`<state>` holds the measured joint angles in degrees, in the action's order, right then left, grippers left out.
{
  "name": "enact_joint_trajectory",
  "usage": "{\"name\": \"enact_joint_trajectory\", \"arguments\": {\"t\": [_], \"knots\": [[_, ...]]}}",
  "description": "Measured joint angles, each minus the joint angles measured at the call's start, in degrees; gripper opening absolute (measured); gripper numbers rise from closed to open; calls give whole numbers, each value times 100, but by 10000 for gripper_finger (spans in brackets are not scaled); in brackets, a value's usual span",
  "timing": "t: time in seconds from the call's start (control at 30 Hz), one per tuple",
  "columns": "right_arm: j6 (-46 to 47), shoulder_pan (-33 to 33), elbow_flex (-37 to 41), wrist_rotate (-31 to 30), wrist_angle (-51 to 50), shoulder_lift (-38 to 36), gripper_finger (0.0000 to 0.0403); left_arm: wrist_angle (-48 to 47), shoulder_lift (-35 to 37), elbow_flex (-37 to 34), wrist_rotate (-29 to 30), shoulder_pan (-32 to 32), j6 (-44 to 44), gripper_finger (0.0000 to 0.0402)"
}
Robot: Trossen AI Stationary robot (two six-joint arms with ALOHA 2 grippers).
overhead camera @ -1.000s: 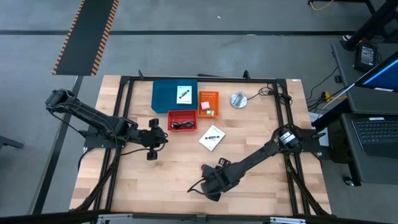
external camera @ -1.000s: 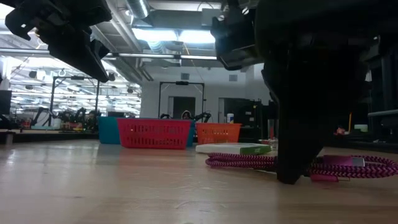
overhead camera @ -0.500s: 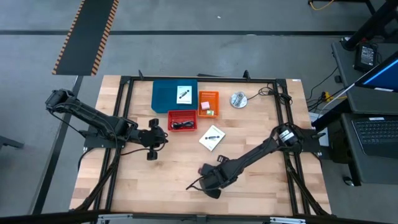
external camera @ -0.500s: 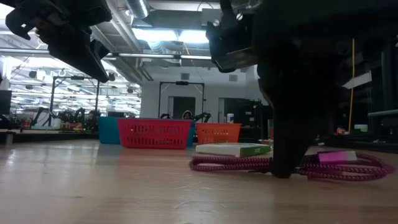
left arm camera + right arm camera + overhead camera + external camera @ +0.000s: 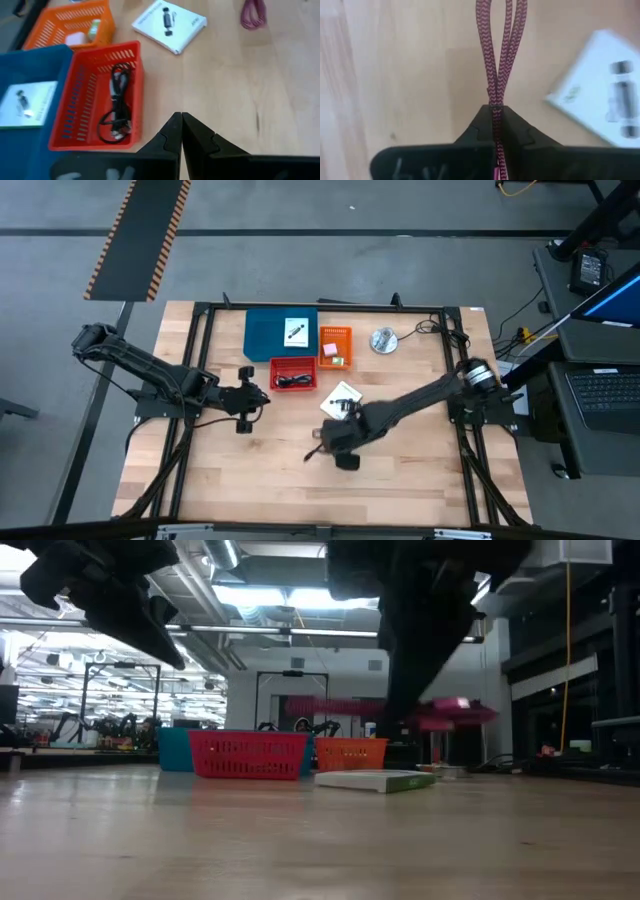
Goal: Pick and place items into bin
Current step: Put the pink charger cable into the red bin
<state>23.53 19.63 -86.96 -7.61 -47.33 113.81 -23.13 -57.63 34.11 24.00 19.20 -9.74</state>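
Carrying the pink cable (image 5: 495, 45) binward.
Right gripper (image 5: 496, 112) is pinching it tight; keep it high, clearing the white box (image 5: 600, 105).

High view: I look straight down on the whole counter (image 5: 250, 470), far enough to take in both arms and the floor around. Low view: my camera sits at counter-top height, facing level across into the room; the red basket (image 5: 247, 755) and the white card (image 5: 375, 780) also show from above. Left wrist view: close, angled down past the left claw (image 5: 181, 131), sharing that basket and card. Right wrist view: very close to the counter, past the right claw (image 5: 496, 125), sharing the card's edge.
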Motion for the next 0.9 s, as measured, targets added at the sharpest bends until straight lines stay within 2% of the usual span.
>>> {"name": "enact_joint_trajectory", "arguments": {"t": [0.1,0.3,0.43,0.63,0.9], "knots": [[-280,-226,660,-122,721,-630,1,-28,182,0,22,0,229,2],[-1112,-611,2278,-263,3067,-1852,0,-63,580,0,31,-73,825,3],[-1835,-932,3199,-259,4525,-2389,0,460,717,-105,29,-281,1201,2],[-2535,-1396,4230,11,6230,-2743,0,2031,899,-950,-555,-847,1869,2],[-2681,-1854,4755,562,7418,-2751,0,2802,1319,-1562,-1587,-1508,1824,1]]}}
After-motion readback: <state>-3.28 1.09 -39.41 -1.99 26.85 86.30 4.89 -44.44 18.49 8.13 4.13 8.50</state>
